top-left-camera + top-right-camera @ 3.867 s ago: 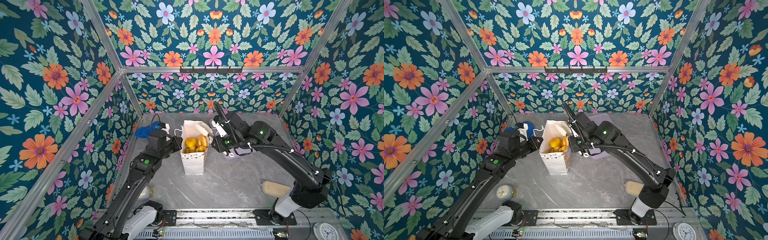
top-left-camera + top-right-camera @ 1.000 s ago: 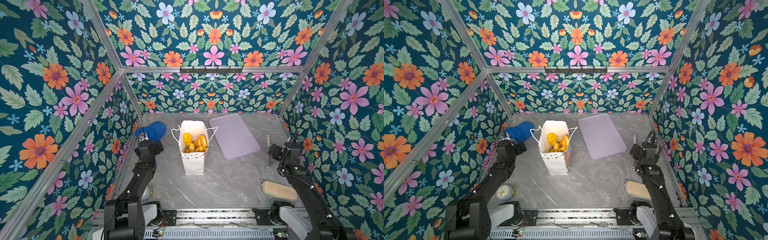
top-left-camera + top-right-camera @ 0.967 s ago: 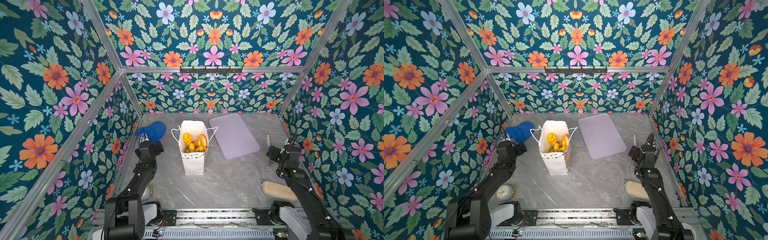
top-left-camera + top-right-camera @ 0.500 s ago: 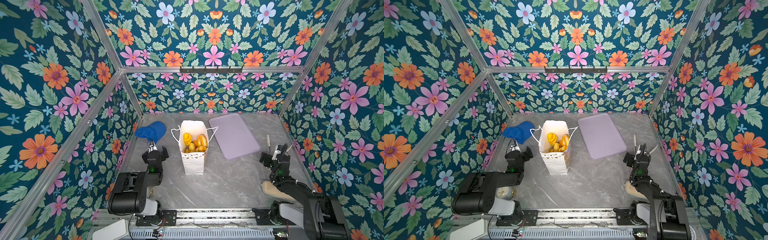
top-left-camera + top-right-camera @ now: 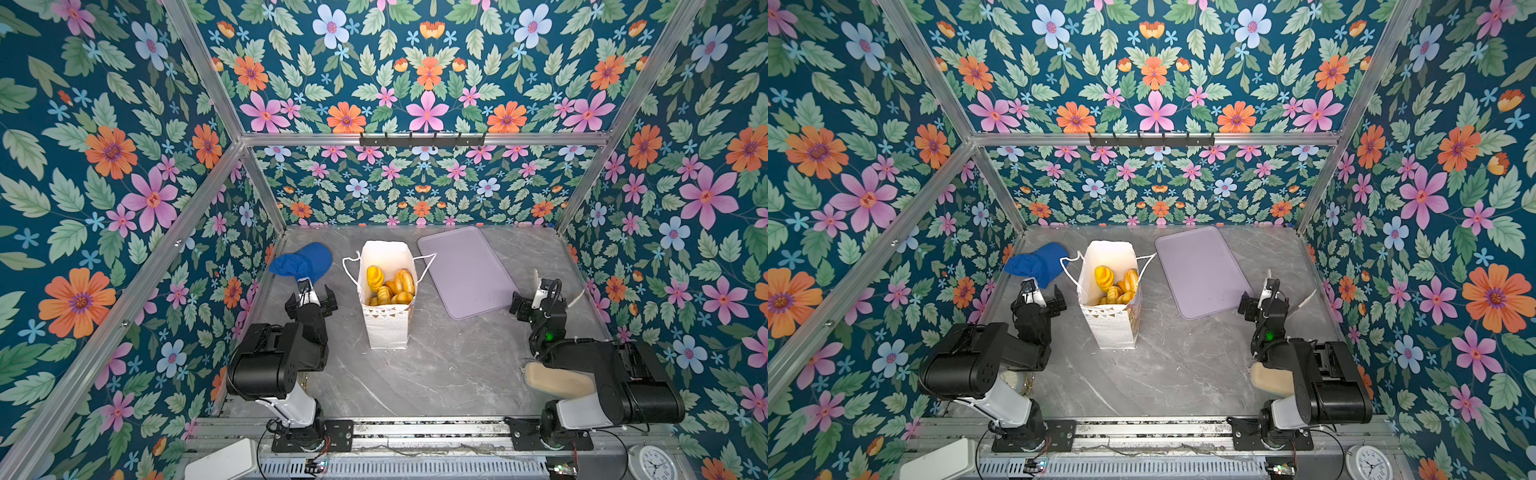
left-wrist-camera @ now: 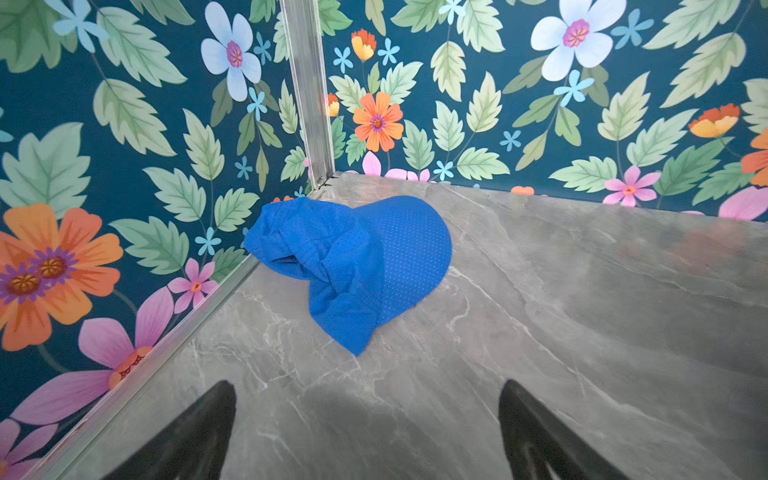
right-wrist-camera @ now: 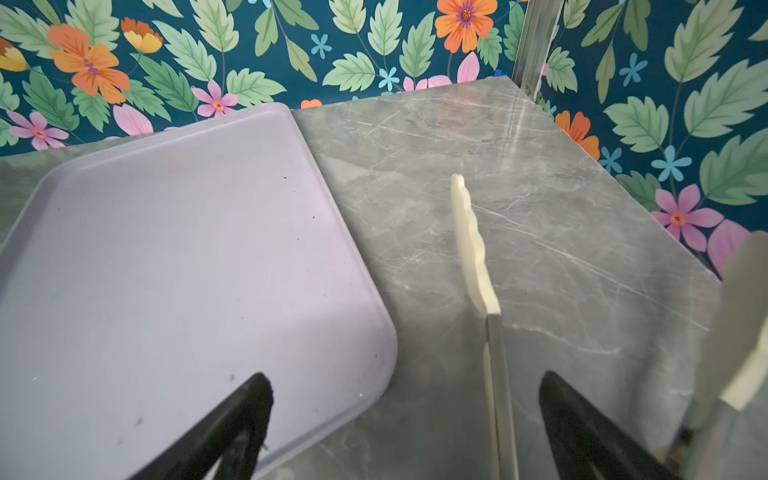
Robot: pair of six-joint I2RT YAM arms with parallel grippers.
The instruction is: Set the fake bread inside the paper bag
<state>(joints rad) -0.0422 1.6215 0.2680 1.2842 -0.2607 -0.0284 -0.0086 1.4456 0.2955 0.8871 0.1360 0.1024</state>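
The white paper bag (image 5: 384,320) (image 5: 1115,326) stands upright at mid-table with its mouth wide. Several glossy golden pieces of fake bread (image 5: 392,284) (image 5: 1115,284) lie inside it. My left gripper (image 5: 311,297) (image 5: 1038,301) hovers left of the bag, apart from it, open and holding nothing. In the left wrist view the left gripper (image 6: 368,386) has only bare marble between its fingers. My right gripper (image 5: 538,300) (image 5: 1264,301) sits far right, open. In the right wrist view the right gripper (image 7: 403,376) has one finger over the tray's corner.
A lilac tray (image 5: 465,270) (image 5: 1200,270) (image 7: 187,270) lies right of the bag. Cream-tipped tongs (image 7: 473,249) (image 5: 575,297) lie by the right gripper. A blue cap (image 5: 303,262) (image 6: 353,257) sits back left. A beige oblong (image 5: 557,380) lies front right.
Both arms have folded back over their bases, drawing the grippers away from the bag toward the front. Both grippers have opened. The bag has not moved, but a piece of bread in it has shifted.
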